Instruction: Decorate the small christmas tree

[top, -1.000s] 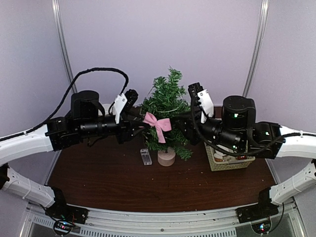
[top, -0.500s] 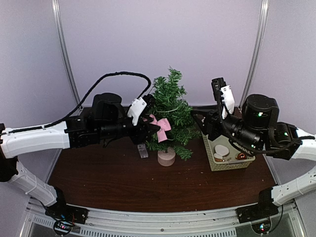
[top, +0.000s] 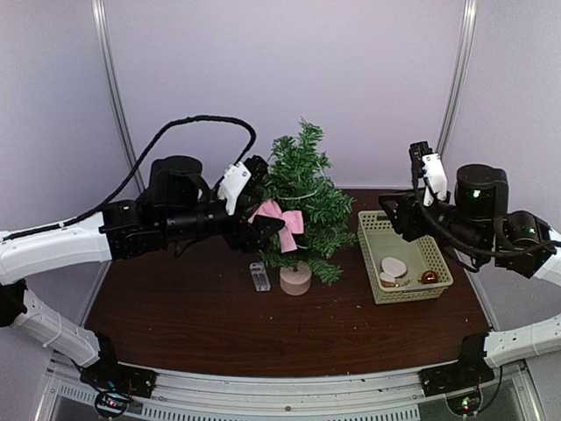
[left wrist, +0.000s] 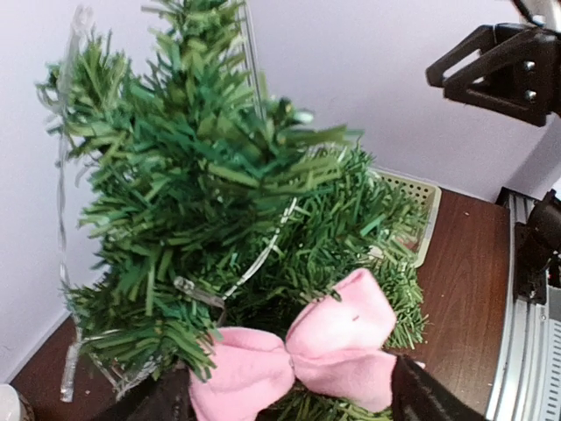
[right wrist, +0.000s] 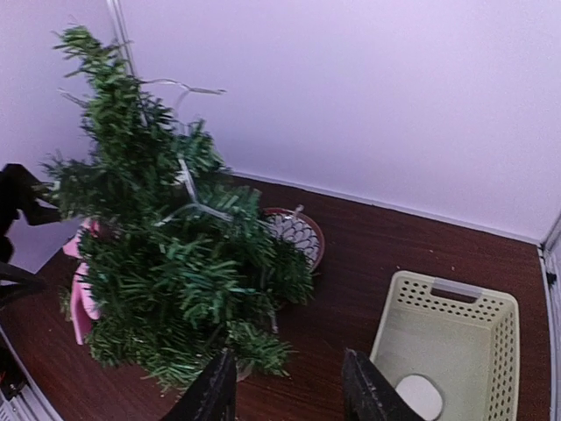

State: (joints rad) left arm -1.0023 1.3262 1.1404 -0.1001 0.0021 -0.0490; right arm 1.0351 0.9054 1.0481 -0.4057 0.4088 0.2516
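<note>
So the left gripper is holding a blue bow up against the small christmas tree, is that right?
Not quite: the bow is pink, not blue, as the left wrist view shows. The left gripper is open around it, not holding it; the bow rests on the small christmas tree.

We see the small christmas tree in dark green bristles, on a pale beige base. Against its left side sits a soft pink bow. A clear, near-colourless wire strand threads through the green branches. Just left of the tree's base lies a small clear box. Right of the tree we find a pale yellow-cream basket with a perforated grid pattern on its walls, holding a white oval piece and a shiny red-brown bauble. Behind the tree we make out a reddish-brown bowl with a white mesh pattern. Under the tree the table is dark reddish-brown.
</note>
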